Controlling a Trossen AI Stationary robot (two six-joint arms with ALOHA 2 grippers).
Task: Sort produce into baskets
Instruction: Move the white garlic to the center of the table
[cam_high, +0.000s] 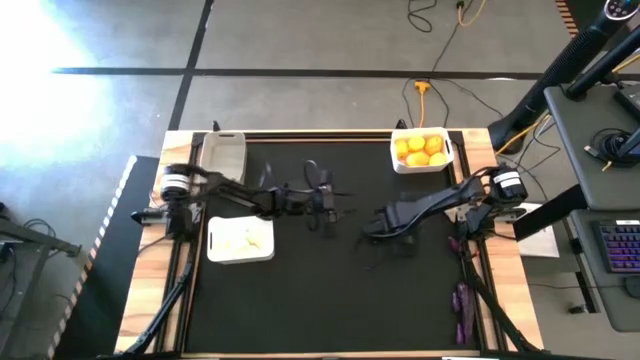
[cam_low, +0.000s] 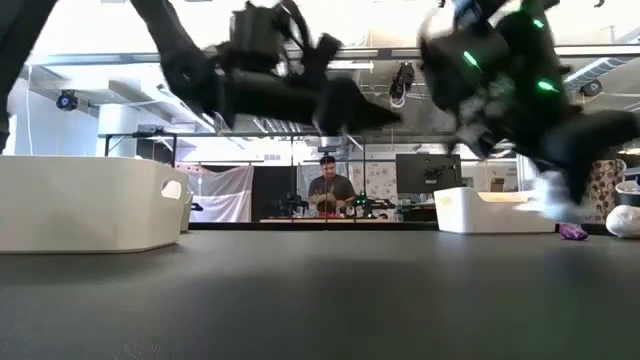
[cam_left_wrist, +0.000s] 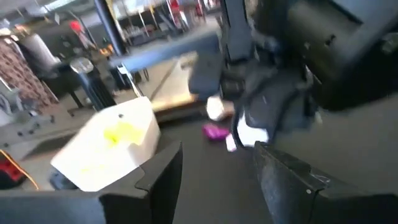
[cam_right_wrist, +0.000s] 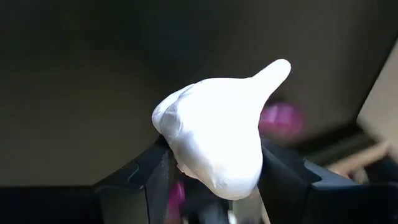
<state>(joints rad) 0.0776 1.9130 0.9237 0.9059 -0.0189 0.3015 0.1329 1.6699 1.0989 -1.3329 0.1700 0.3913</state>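
**Mid-table: garlic bulb gripped, carry step under way**

Near the centre of the black mat, right of middle, the right gripper holds a white garlic bulb. In the right wrist view the bulb sits between the two dark fingers, one on each flank, with the jaws part-way closed on it. It is clear of the mat.

Step in hand, by my reading: the grasp has been made and the carry has begun. Sorting so far: yellow and orange citrus fills the white basket at the far right corner; pale pieces, likely garlic, lie in the white basket at the left; the greyish basket at the far left looks empty. Purple eggplant pieces lie at the right edge, well apart from any basket.

Next move calls for continuing the carry across the table to the left white basket, passing the left gripper, which hangs mid-table with jaws part open and nothing between them. Collision between the arms is the risk.

Orientation: the bulb's long axis runs from its broad base, low between the fingers, to a tapered tip pointing away from the gripper and tilted to one side.
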